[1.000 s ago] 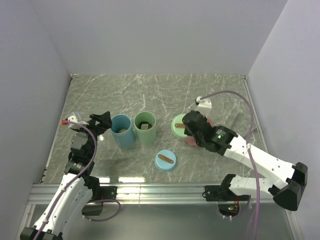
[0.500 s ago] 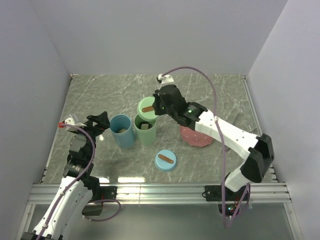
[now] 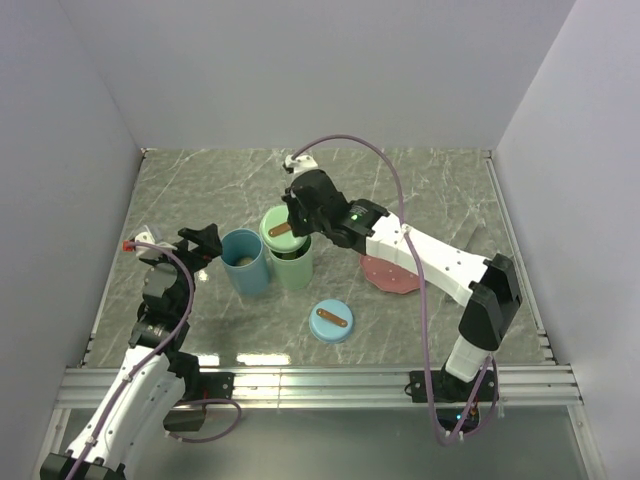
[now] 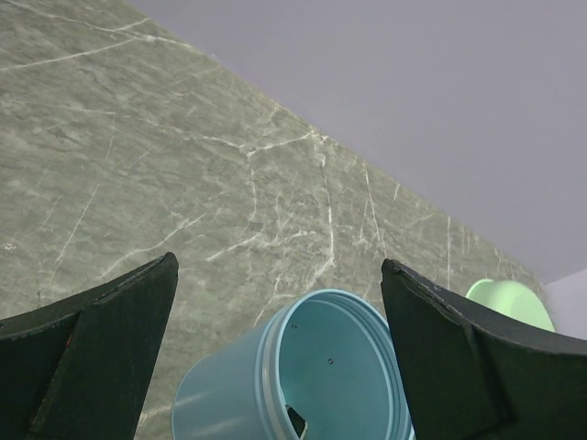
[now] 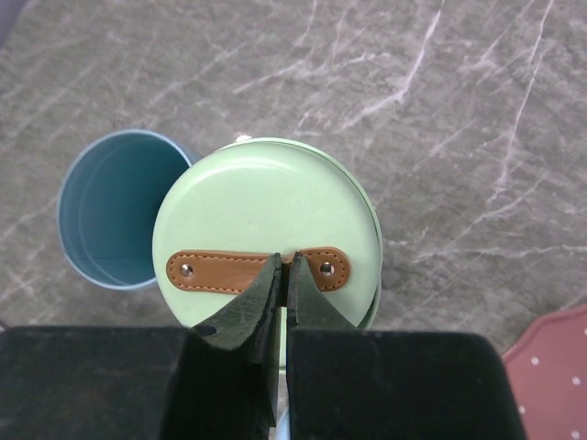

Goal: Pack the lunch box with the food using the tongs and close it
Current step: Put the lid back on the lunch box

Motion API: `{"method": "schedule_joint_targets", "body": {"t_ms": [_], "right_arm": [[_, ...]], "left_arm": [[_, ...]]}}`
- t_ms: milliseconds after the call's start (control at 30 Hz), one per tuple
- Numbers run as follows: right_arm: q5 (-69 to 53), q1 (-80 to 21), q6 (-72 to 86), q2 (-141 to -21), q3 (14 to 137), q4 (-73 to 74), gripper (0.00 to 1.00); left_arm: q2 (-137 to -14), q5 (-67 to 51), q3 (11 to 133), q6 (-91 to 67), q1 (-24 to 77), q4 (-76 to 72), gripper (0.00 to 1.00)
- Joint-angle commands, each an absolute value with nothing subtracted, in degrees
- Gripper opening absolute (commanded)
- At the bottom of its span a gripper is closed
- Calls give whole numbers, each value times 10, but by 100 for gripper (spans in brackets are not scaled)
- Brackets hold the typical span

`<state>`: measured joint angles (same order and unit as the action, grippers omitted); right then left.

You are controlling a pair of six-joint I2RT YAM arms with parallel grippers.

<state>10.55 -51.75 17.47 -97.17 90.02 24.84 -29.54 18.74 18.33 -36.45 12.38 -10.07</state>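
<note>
The lunch box is two tall round tubs, one blue and one green. My right gripper is shut on the brown leather strap of the green lid and holds it over the green tub's mouth; I cannot tell whether it is seated. My left gripper stands open just left of the blue tub, holding nothing. A brownish piece of food lies inside the blue tub. The green tub's contents are hidden by the green lid. The tongs lie on the table at the right, behind the right arm.
A blue lid with a brown strap lies on the marble table near the front. The pink dotted plate sits right of the tubs, under the right arm. Walls close the table on three sides.
The right arm swung left and back from beside the pink plate, carrying the green lid to above the green tub. The left arm barely moved.
</note>
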Motion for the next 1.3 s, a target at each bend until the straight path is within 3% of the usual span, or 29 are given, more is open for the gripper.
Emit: {"method": "schedule_joint_targets", "body": {"t_ms": [0, 767, 1267], "right_arm": [[126, -529, 160, -961, 929, 273, 0], [138, -532, 154, -1024, 992, 352, 0], [142, -533, 163, -1023, 964, 354, 0]], "left_arm": [[-296, 184, 198, -357, 122, -129, 99], [-283, 175, 193, -358, 123, -128, 99], [-277, 173, 191, -359, 122, -129, 99]]}}
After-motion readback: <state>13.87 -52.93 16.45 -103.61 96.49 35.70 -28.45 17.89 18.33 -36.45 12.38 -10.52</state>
